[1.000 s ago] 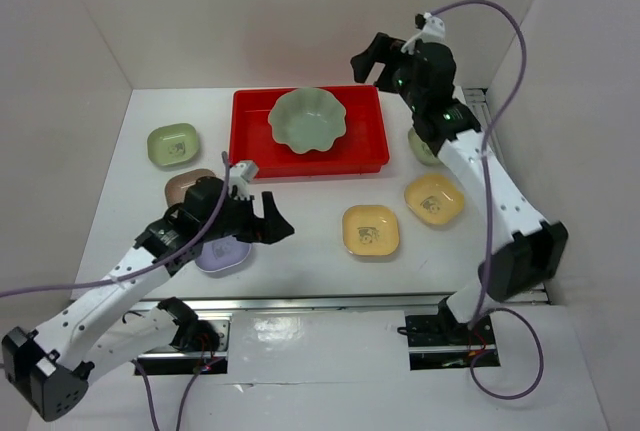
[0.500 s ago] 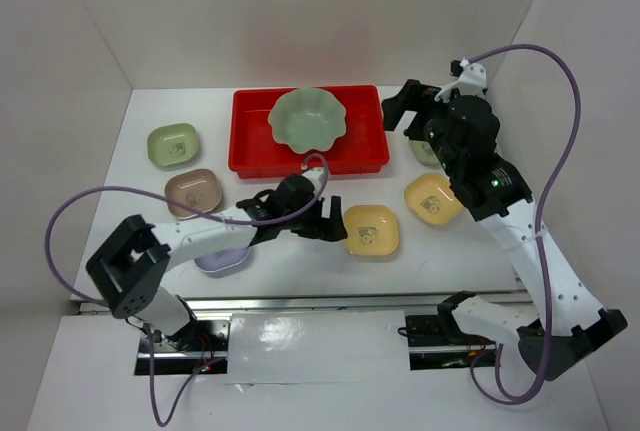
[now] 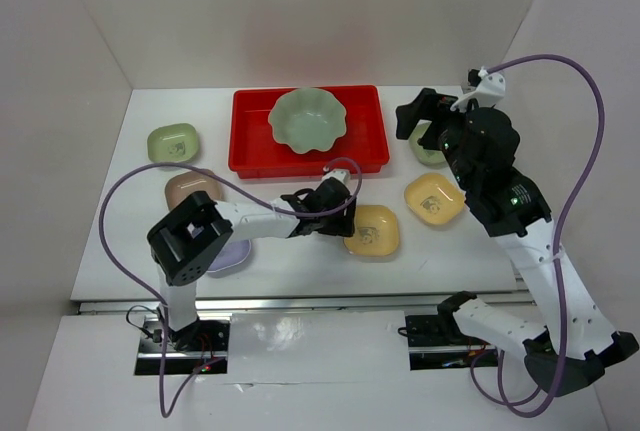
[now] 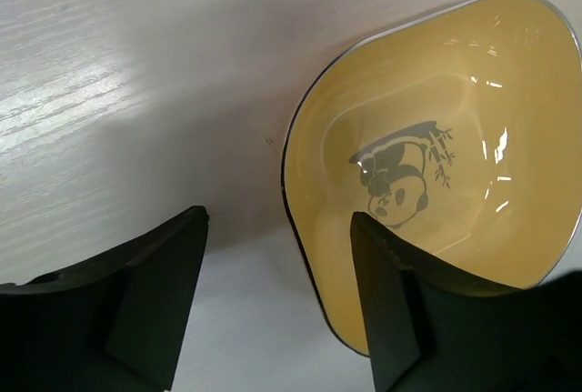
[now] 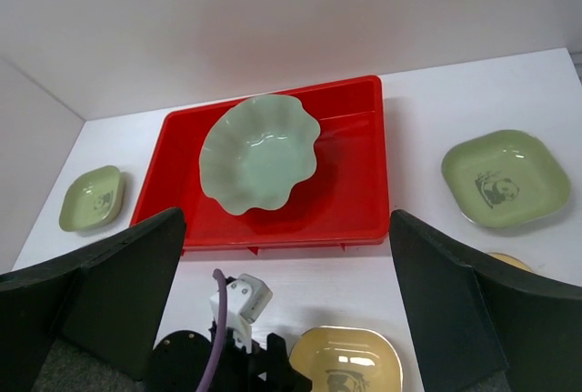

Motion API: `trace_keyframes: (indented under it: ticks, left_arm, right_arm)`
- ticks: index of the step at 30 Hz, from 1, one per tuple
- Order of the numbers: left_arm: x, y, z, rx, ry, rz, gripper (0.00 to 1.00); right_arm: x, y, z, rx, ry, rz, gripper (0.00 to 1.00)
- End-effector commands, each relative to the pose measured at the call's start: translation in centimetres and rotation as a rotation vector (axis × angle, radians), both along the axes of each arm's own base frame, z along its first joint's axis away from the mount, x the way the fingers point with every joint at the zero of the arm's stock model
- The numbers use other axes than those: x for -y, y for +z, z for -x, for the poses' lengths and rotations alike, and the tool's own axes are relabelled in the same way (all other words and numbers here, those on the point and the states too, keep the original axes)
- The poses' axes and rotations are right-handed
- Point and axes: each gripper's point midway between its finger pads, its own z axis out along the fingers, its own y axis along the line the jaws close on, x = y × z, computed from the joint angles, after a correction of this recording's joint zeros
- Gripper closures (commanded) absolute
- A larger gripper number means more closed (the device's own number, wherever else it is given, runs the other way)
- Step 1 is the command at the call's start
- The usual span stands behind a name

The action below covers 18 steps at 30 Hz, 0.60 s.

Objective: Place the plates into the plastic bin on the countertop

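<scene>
The red plastic bin holds the pale-green scalloped dish; both also show in the right wrist view, the bin and the dish. My left gripper is open at the near yellow dish. In the left wrist view the left gripper straddles that dish's left rim, one finger over the inside, the other over the countertop. My right gripper is open, empty and held high right of the bin.
On the countertop lie a second yellow dish, an olive dish, a tan-brown dish, a lavender dish partly under the left arm, and another olive dish. A metal rail runs along the near edge.
My left arm swung right from over the lavender dish to the near yellow dish. My right gripper moved right, away from above the bin's far corner.
</scene>
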Motion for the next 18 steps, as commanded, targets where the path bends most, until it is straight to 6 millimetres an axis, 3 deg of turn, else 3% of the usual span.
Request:
trace_keyframes:
  ticks: [1,4,8,9,12,13,16,18]
  left_arm:
    - [0.7,0.0,-0.7,0.025,0.041,-0.032,0.25]
    - [0.8,-0.8,-0.4,0.015,0.052,-0.077,0.39]
    - [0.6,-0.5,-0.1,0.008,0.076,-0.089,0.81]
    - [0.2,-0.3,0.2,-0.007,0.084,-0.098,1.0]
    - [-0.9,1.1,1.5,-0.023,0.108,-0.098,1.0]
    - [-0.8,3.5,1.7,0.003,0.115,-0.06,1.0]
    - [-3.1,6.4,2.2,0.02,0.172,-0.087,1.0]
    - [-3.7,11.0,1.1,0.099,0.227,-0.052,1.0]
  right_arm:
    - [-0.1,0.6,0.7,0.022,0.019,0.002,0.0]
    - [-0.1,0.6,0.7,0.022,0.019,0.002,0.0]
    - [0.3,0.9,1.0,0.034,0.009,0.01,0.0]
    - [0.6,0.7,0.8,0.037,-0.009,0.023,0.0]
    - [1.0,0.5,0.7,0.029,-0.031,0.029,0.0]
    - [1.0,0.9,0.8,0.037,-0.031,0.025,0.0]
    - [1.1,1.5,0.8,0.054,-0.031,0.016,0.0]
    - [1.1,1.9,0.9,0.062,-0.032,0.012,0.0]
